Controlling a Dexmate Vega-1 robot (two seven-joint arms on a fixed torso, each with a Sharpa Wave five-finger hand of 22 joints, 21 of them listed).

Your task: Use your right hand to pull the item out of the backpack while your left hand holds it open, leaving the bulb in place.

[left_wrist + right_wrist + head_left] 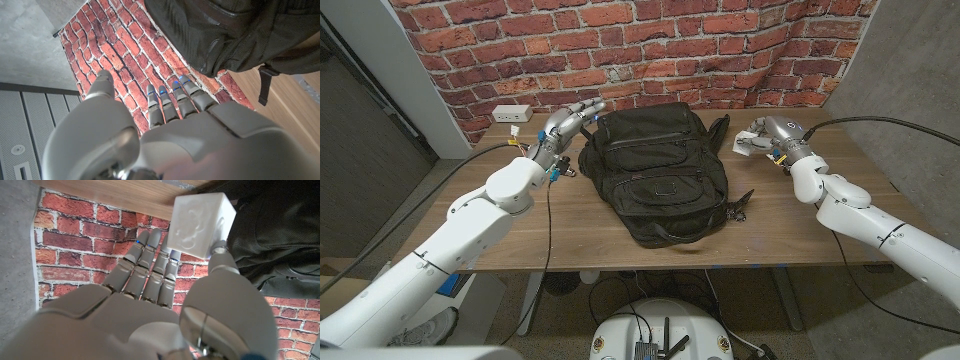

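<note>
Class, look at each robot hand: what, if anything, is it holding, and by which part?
The right hand pinches a white translucent cube-shaped box by its lower edge, between thumb and fingers. The left hand holds nothing, fingers apart beside the black fabric backpack.

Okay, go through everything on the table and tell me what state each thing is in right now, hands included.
backpack: lying on the table, held by no hand
white box: pinched in the right hand, out of the backpack
right hand: holding the white box
left hand: empty, fingers extended beside the backpack
</note>
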